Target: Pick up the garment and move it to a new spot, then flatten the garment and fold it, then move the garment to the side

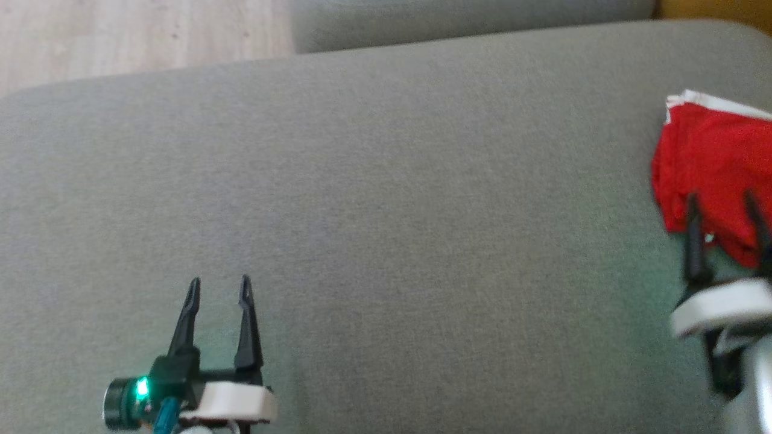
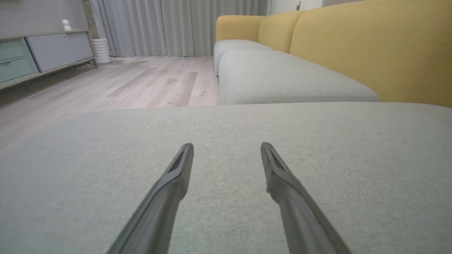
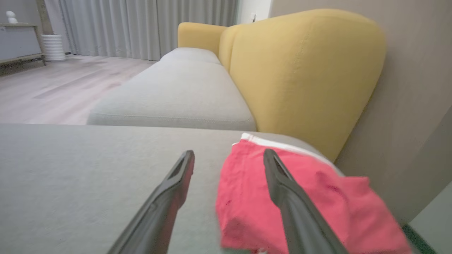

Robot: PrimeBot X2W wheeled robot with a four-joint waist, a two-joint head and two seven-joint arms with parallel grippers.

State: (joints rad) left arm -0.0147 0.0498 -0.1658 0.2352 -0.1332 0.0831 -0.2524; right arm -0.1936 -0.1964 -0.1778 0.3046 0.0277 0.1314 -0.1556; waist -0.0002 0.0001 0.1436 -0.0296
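**Item 1, left gripper** [image 1: 219, 281]. I find it at the lower left of the head view. Its two dark fingers are parted wide with nothing between them. A green light [image 1: 142, 387] glows on the wrist body below. In the left wrist view the fingers stand over bare grey fabric.

**Item 2, right gripper** [image 1: 721, 198]. It sits at the right edge of the head view, somewhat blurred, with its fingers spread as wide as the left pair. I count no grip. In the right wrist view one finger lies over grey fabric and the other crosses in front of the garment. The cloth's left edge falls in the gap between them, unpinched. Whether the tips touch the cloth I cannot tell.

**Item 3, garment** [image 3: 332, 204]. Red cloth with a white band along its far edge, folded in layers. It rests on the seat cushion at the far right of the head view, cut by the frame edge. In the right wrist view it takes the lower right, near the cushion's corner.

**Item 4, seat cushion** [image 1: 386, 181]. Grey and broad, across most of the head view. A second grey cushion [image 2: 289, 77] lies beyond it, upper middle of the left wrist view.

**Item 5, backrest** [image 3: 300, 70]. Yellow, upper centre-right of the right wrist view, behind the garment.

**Item 6, surroundings.**
- Pale wood floor [image 1: 120, 36], upper left of the head view.
- Grey curtains [image 2: 176, 24], along the top of the left wrist view.
- A sideboard [image 2: 53, 49] with a white ribbed vessel [image 2: 101, 50] beside it, upper left of the left wrist view.
- A beige wall [image 3: 416, 88], right side of the right wrist view.
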